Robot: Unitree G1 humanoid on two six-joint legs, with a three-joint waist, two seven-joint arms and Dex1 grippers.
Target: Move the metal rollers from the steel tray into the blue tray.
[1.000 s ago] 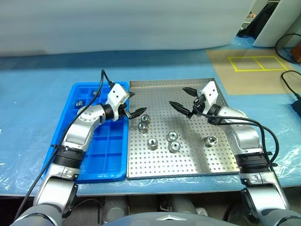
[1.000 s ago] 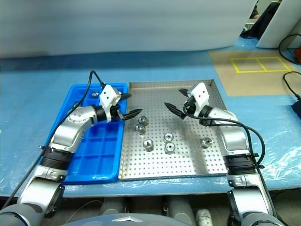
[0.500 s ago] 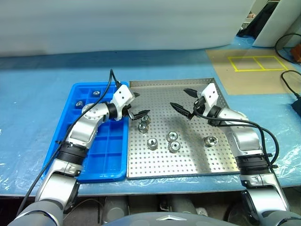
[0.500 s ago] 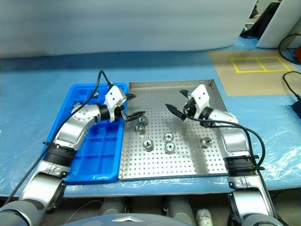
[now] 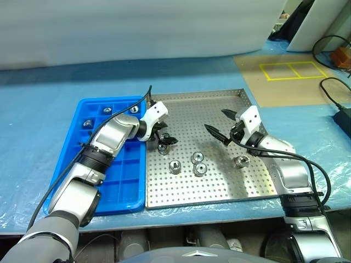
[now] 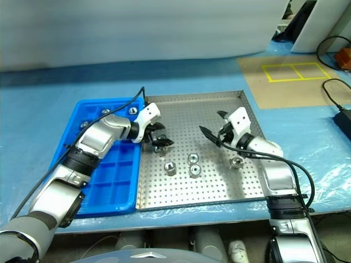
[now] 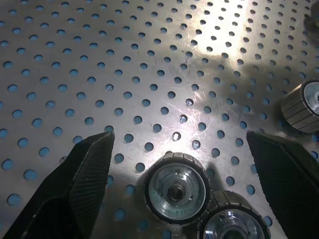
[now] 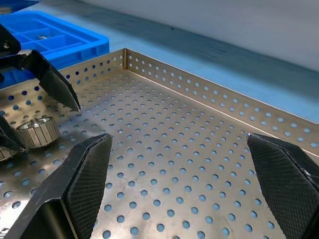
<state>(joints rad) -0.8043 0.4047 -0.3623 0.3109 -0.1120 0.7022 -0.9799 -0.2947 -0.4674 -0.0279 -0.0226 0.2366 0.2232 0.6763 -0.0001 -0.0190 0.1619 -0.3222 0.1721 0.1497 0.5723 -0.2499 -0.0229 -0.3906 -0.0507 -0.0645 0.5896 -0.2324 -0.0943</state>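
Six metal rollers (image 5: 200, 169) lie on the steel tray (image 5: 230, 189): two touching each other near its left edge, three clustered around the middle, one toward the right edge. The left gripper (image 5: 163, 133) hangs just above the touching pair, its jaws spread wide with one finger on each side of them and nothing grasped; whether the fingertips touch the tray floor I cannot tell. The right gripper (image 5: 224, 125) hovers over the right half of the steel tray, jaws released and empty, above and beside the lone roller. The blue tray (image 5: 123, 189) lies against the steel tray's left edge, with a few small metal pieces (image 5: 88, 123) in the compartments at its far end
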